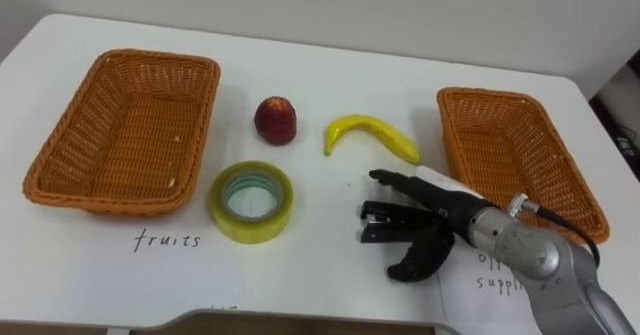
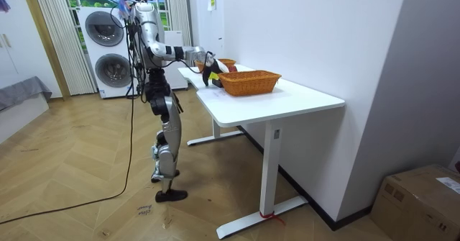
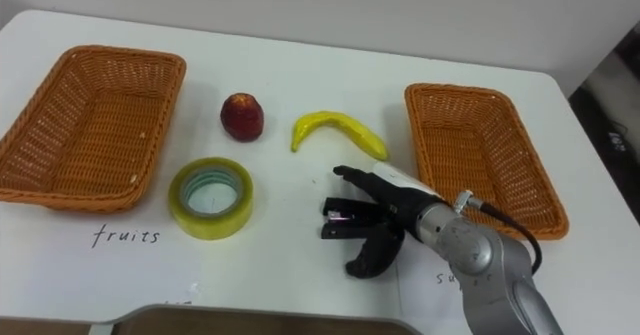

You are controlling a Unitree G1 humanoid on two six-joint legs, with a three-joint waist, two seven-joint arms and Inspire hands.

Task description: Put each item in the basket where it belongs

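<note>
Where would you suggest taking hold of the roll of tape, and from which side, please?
Grip the tape roll by its ring wall from above: thumb down the open centre, fingers on the outer face. It lies flat with its hole facing up, so the wall is the only graspable edge. The side towards the right hand, over the stapler, is probably easiest.

A home-like laundry room: two stacked white front-loading washing machines (image 2: pixel 113 51) at upper left, pale pleated curtains (image 2: pixel 49 39) beside them, a herringbone wooden floor (image 2: pixel 79 162).
</note>
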